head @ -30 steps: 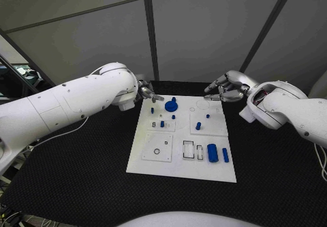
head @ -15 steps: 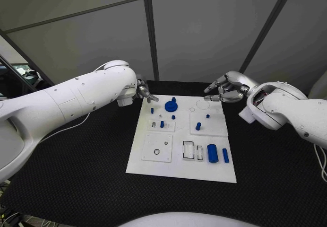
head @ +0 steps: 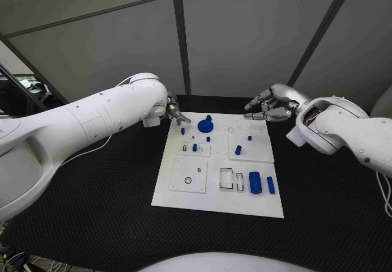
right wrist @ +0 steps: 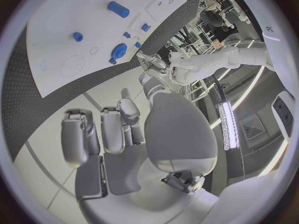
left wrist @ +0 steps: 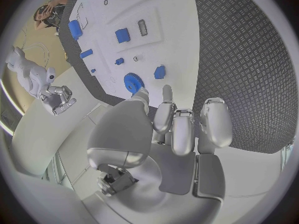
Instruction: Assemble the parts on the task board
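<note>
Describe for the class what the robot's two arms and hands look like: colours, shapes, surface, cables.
Both arms are thick, rounded, glossy white shells, the left arm dotted with small dark screws. A thin white cable trails beneath it. The right arm shows a dark opening with reddish wiring near its wrist. The left hand and right hand are silver metal with segmented, rounded fingers.

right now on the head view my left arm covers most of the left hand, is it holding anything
observer: no, the left wrist view shows the left hand holding nothing.
operator: whats in front of its fingertips
observer: the blue gear on the task board, just past the fingertips and not touched.
operator: and inside the right hand
observer: the right wrist view shows the right hand with nothing in its palm or fingers.
</note>
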